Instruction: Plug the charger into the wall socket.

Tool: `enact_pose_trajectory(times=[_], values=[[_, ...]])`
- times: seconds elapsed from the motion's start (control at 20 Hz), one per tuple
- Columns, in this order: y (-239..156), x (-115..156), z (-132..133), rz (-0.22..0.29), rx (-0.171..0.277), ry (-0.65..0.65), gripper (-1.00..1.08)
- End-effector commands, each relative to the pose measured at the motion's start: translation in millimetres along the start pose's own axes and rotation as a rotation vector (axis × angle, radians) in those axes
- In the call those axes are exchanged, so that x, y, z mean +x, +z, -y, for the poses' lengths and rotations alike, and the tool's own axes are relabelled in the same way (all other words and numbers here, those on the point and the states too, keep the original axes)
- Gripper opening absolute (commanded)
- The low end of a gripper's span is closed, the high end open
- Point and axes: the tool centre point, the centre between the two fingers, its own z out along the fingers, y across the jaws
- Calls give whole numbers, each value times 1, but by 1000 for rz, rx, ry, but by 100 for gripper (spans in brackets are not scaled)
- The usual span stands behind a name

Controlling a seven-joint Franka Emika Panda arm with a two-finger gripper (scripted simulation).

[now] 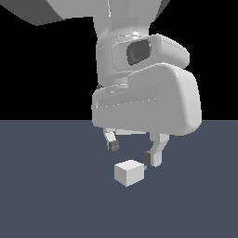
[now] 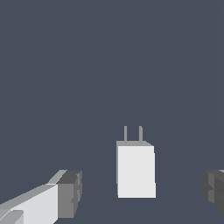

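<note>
**Desk:** What does the exterior view show?

**Photographer:** A Franka Panda arm (image 1: 144, 69) hangs low over a flat slate-grey bench (image 1: 46, 195), black void behind it. Its gripper (image 1: 133, 153) points down, jaws spread wide with nothing between them. The charger (image 1: 128, 172), a small plain white cube, sits on the bench just below and between the two fingers.

**Desk:** Is the cube touched by anything?

**Photographer:** The finger (image 1: 155, 152) on the exterior view's right stands just beside the cube's upper corner; whether it makes contact cannot be told from this angle. The other finger (image 1: 111, 142) is clearly apart from it and higher in the frame.

**Desk:** And the wrist view?

**Photographer:** The charger (image 2: 136, 171) lies on the bench (image 2: 87, 65) between the two dark finger pads, one pad (image 2: 70, 192) on a pale finger, the other pad (image 2: 214, 189) cut off by the frame edge. There is open bench on either side of the cube, so the jaws hold nothing. The cube lies nearer the pale finger's pad than the other. Two short grey prongs (image 2: 133, 134) stick out of one face, pointing away from the camera along the bench.

**Desk:** The wall socket?

**Photographer:** It appears in neither frame.
</note>
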Motion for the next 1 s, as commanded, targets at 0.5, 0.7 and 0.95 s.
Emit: enact_pose_trajectory(times=[0.5, 0.7, 0.95], values=[[35, -3, 0, 1, 0, 1, 100], [35, -3, 0, 1, 0, 1, -100], [35, -3, 0, 1, 0, 1, -100]])
